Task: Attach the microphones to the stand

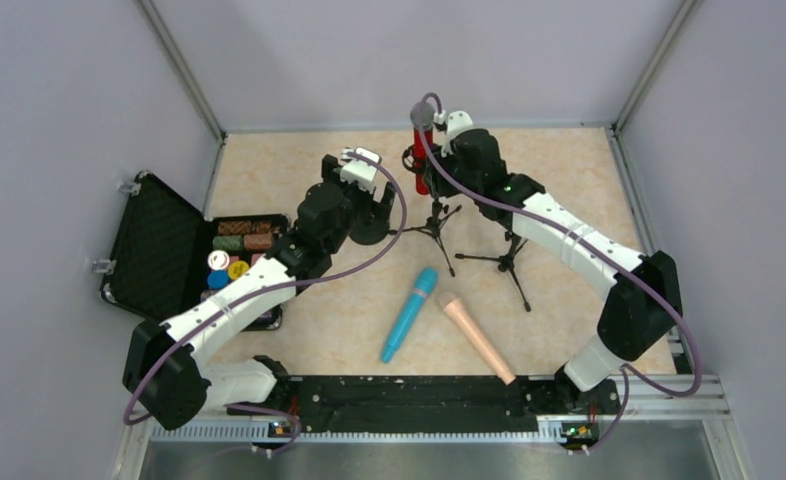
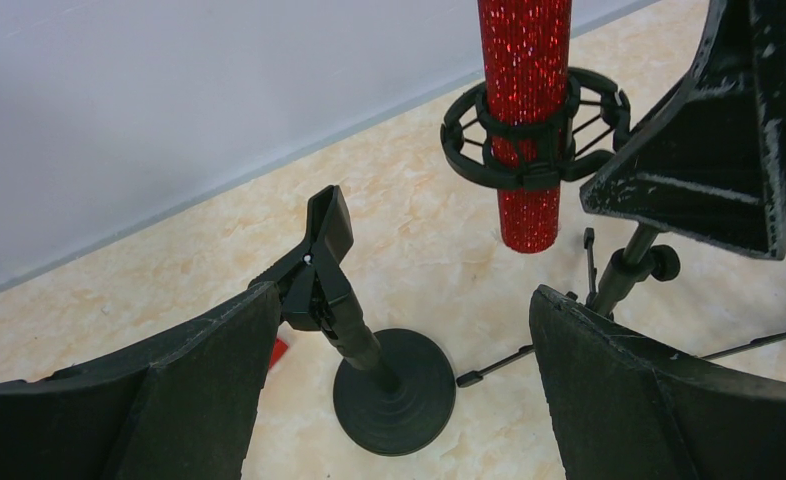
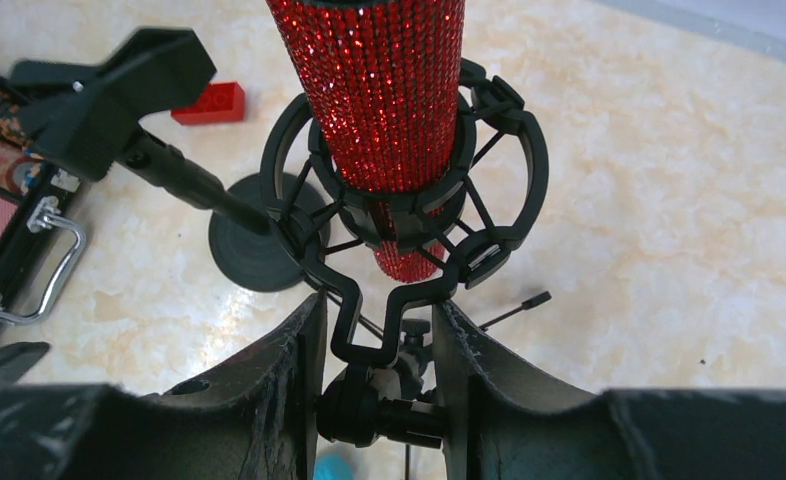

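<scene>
Over at the far side of the table (image 1: 569, 170), the red microphone (image 3: 384, 90) stands upright in the ring mount (image 3: 491, 258) of the tripod stand (image 1: 437, 225). Its body pokes down through the ring, so that one looks pretty much seated to me. The right gripper (image 3: 379, 312) is closed down narrow around the mount's little bracket just below the ring, one finger each side. As far as I can tell it's pinching the bracket, not the microphone itself. The left gripper (image 2: 404, 300) is wide open with nothing in it, hovering just in front of the clip stand (image 2: 329, 270), the one with the round base. Its clip is empty.

The blue microphone (image 1: 409, 315) and pink microphone (image 1: 477, 337) lie flat on the table between the two arms, heads close together. An open case (image 1: 159, 250) sits off to the left, and a small red block (image 3: 209, 103) is near the clip stand's base.

My read: one of three is done bar shifting the stand and letting go. The next move calls for the right gripper to keep hold and shift the stand farther back, then one arm has to pick a microphone off the table. Getting it into the clip means pushing the body in squarely. That light stand will probably tip or slide unless the other arm steadies it.
</scene>
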